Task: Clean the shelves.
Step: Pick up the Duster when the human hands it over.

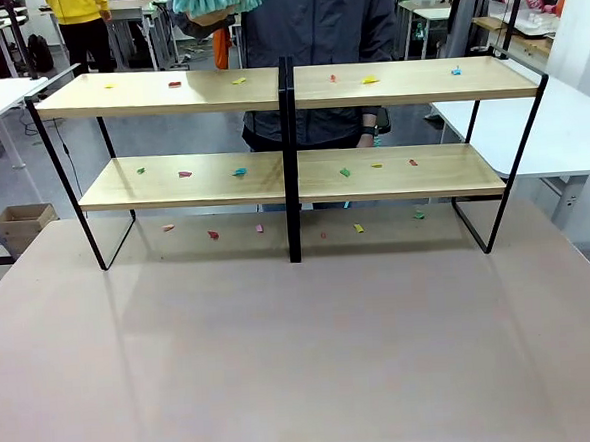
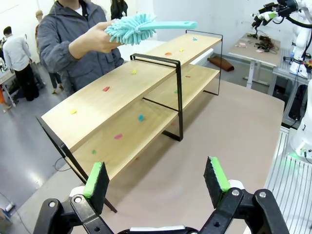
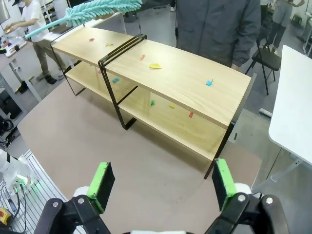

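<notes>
The shelves point(image 1: 207, 92) stand on the table point(image 1: 304, 361), strewn with coloured scraps point(image 1: 370, 79).

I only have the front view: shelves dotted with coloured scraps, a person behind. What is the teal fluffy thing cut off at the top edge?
Observer: A teal duster. The person's hand grips it by the fluffy head, the long handle sticking out free, above the shelves.
Operator: Are my grippers holding anything?
Observer: The left gripper is open and empty, over the table.
Operator: And the right?
Observer: The right gripper is open and empty too, facing the shelves' end.
</notes>
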`<move>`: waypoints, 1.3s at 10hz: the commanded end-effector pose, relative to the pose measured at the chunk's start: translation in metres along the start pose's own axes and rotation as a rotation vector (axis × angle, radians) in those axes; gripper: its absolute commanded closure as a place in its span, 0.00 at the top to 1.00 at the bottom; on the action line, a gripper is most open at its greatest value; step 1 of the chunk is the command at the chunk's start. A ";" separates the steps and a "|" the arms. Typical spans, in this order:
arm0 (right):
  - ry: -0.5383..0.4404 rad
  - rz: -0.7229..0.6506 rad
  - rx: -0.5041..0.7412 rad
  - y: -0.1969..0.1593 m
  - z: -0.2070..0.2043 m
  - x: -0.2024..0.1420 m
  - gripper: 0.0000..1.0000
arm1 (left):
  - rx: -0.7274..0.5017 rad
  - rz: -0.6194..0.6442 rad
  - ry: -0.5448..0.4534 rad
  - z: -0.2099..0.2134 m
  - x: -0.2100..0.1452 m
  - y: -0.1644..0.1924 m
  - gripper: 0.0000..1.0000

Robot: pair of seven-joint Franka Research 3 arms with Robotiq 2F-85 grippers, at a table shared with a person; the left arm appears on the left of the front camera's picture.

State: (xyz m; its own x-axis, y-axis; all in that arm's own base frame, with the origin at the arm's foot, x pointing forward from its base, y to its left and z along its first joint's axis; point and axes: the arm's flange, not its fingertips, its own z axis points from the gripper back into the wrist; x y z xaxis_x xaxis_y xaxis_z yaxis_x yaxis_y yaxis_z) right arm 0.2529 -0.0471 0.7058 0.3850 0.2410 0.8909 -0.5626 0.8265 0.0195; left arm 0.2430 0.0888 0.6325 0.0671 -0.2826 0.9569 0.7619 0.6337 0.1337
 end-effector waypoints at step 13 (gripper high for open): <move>-0.006 0.002 0.004 0.001 0.000 0.001 1.00 | -0.563 0.746 -0.125 -0.104 0.026 0.142 1.00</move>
State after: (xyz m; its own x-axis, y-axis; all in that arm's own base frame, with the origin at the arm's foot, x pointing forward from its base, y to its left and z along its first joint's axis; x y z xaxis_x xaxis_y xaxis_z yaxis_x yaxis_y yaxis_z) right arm 0.2531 -0.0468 0.7060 0.3853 0.2420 0.8905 -0.5620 0.8269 0.0185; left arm 0.4248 0.0960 0.6487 0.6264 0.1608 0.7627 0.7460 0.1600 -0.6464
